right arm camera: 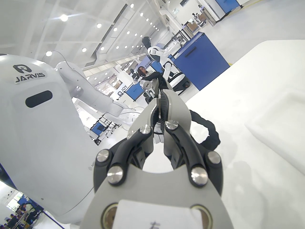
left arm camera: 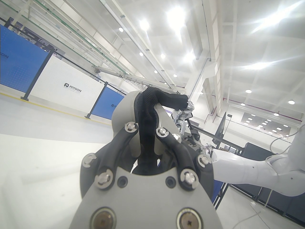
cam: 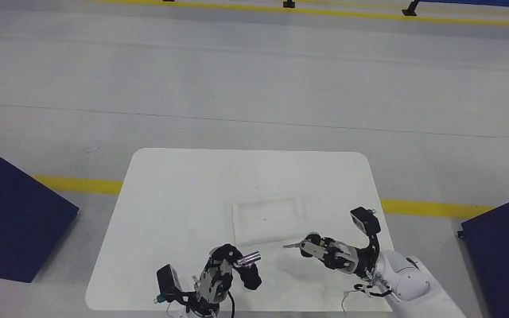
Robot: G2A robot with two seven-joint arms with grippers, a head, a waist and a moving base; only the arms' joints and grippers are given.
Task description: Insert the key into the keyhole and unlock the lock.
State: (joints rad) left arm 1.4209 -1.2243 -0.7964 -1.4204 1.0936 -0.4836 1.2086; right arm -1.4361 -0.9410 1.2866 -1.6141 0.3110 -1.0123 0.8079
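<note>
Top view: key (cam: 291,246) shaft roughly level, tip toward the lock (cam: 248,258)

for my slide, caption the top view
Left gripper holds the lock, right gripper holds the key near it, not yet inserted.

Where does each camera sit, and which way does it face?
Top view: above the arms, facing down at the table; shows left tool gripping the lock, right tool the key.
Left wrist view: on that wrist, facing up past left tool to the ceiling; right arm shows.
Right wrist view: on that wrist, facing along right tool across the table.
Shared: top and right wrist views both show the lock.
</note>
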